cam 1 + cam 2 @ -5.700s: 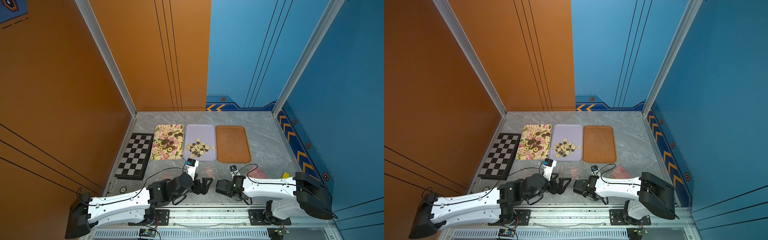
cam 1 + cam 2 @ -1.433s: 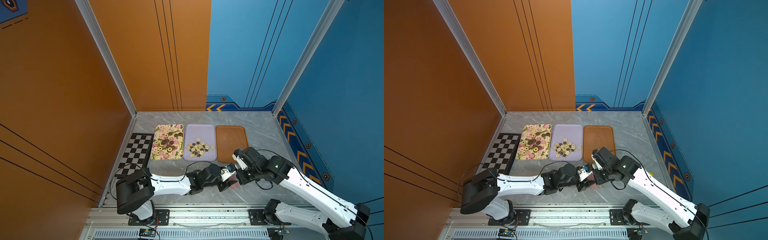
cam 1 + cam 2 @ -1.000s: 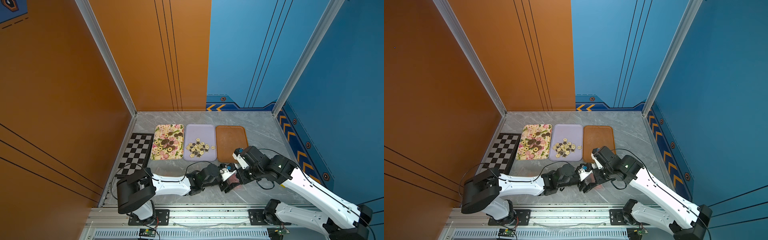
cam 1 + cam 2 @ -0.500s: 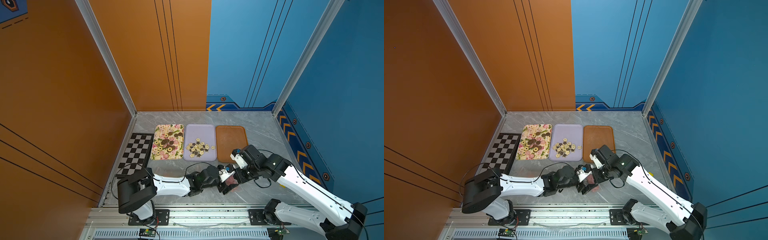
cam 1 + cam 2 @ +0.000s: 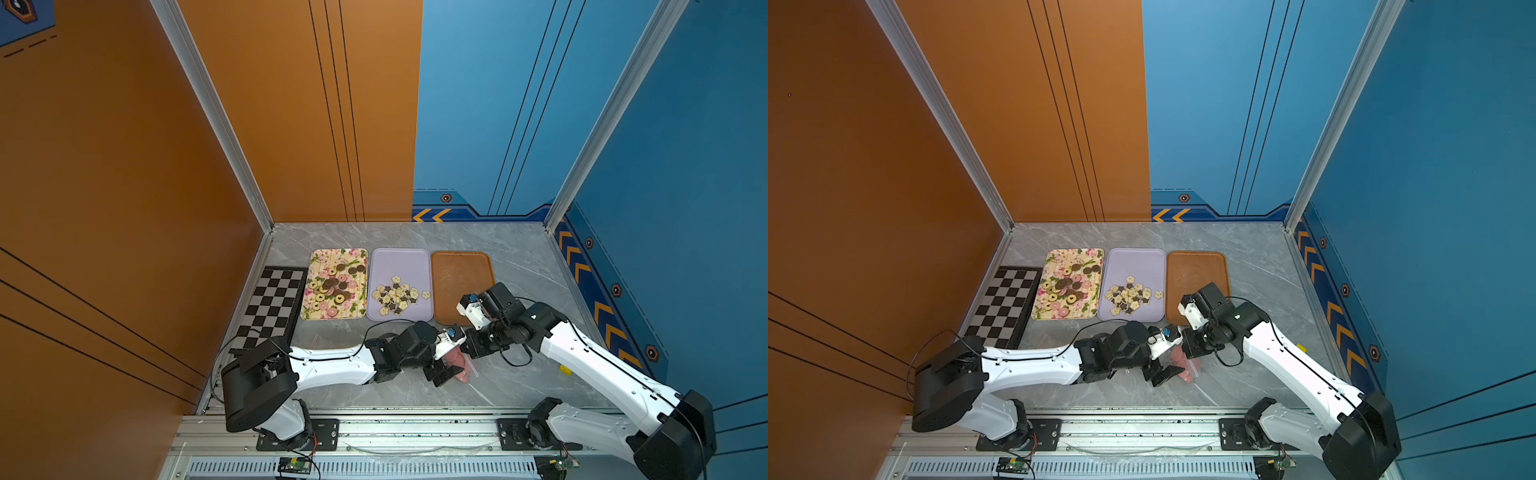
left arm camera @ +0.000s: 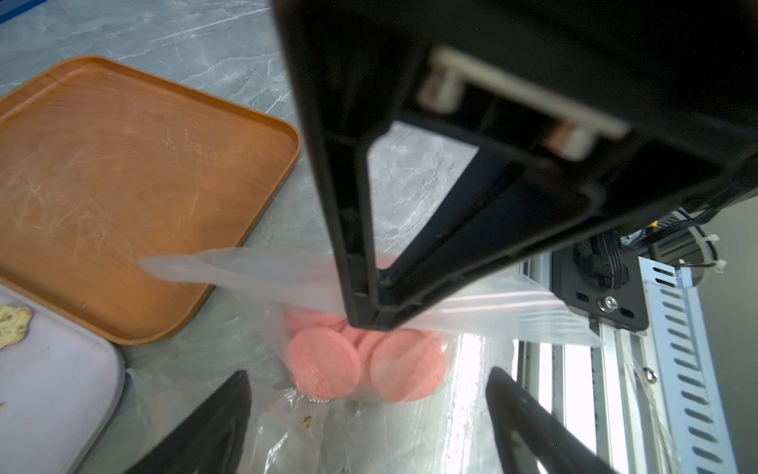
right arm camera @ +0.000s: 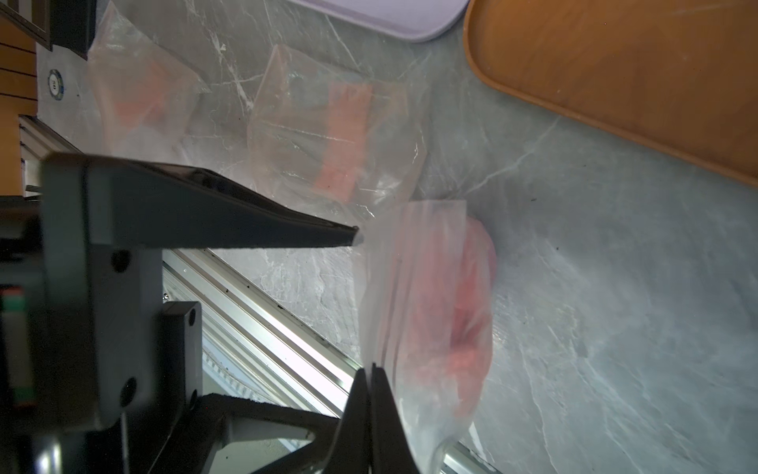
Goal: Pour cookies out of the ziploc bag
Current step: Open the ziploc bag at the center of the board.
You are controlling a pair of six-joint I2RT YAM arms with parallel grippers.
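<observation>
Near the front edge of the marble table (image 5: 519,257), just short of the brown tray's (image 6: 123,184) near-left corner, the ziploc bag (image 6: 492,307) hangs from the right gripper (image 6: 371,322). Its jaws are pinched tight on the bag's clear top strip. The plain pink cookies (image 6: 324,363) lie heaped in the bag's sagging lower end, which appears to touch the table.

The left gripper (image 6: 367,371) reaches in from the left with its jaws spread wide. Its black fingers (image 6: 205,431) flank the cookie-filled end and grip nothing.

Farther back, the floral tray (image 5: 320,266) holds the round cookies (image 5: 336,286) and the lilac tray (image 5: 399,262) holds the star cookies (image 5: 395,295). The brown tray is bare, so the pink ones most likely go there. Two empty clear bags (image 7: 328,135) lie on the table to the left of the held one.

Judging by this, the step in hand is getting a second hold on the last bag, and pouring has not begun. Whether the bag's mouth is open cannot be told.

Next, the left jaws need to close on the plastic, not on the biscuits. Then the bag has to be carried over the brown tray and tipped mouth-down. A loose pinch could let the slick film slip.
</observation>
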